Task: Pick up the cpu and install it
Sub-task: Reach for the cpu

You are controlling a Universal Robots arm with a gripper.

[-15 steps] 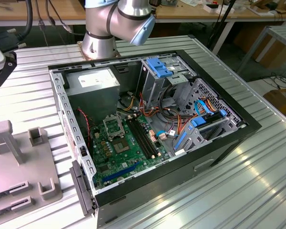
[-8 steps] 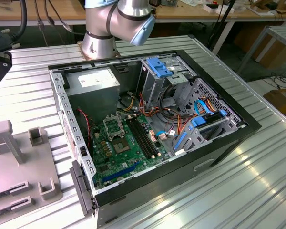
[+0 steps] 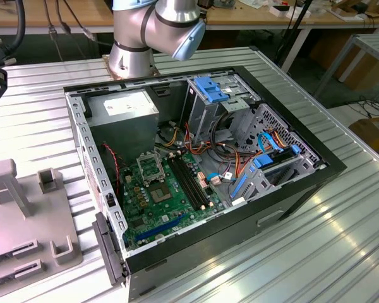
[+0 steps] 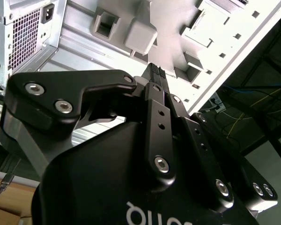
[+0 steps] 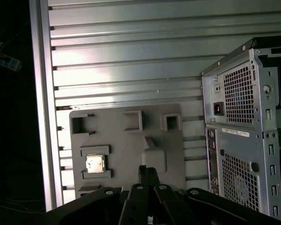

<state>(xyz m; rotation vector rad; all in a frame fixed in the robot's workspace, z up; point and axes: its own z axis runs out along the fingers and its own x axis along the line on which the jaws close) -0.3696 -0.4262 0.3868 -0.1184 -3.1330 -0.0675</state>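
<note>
The arm (image 3: 156, 28) is built of smooth silver-grey round tubes, with a pale blue cap (image 3: 188, 39) closing one joint and a flared metal base (image 3: 129, 60). The gripper (image 4: 156, 70) is matte black: a blocky body, flat linkage bars (image 4: 160, 136) tapering to slim ribbed fingertips (image 4: 152, 71), fastened with bright silver socket-head screws (image 4: 161, 163) (white lettering (image 4: 150, 216) is printed on the body).

cpu (image 5: 94, 164), square, shiny silver, flat in tray (image 5: 126, 154)
</note>
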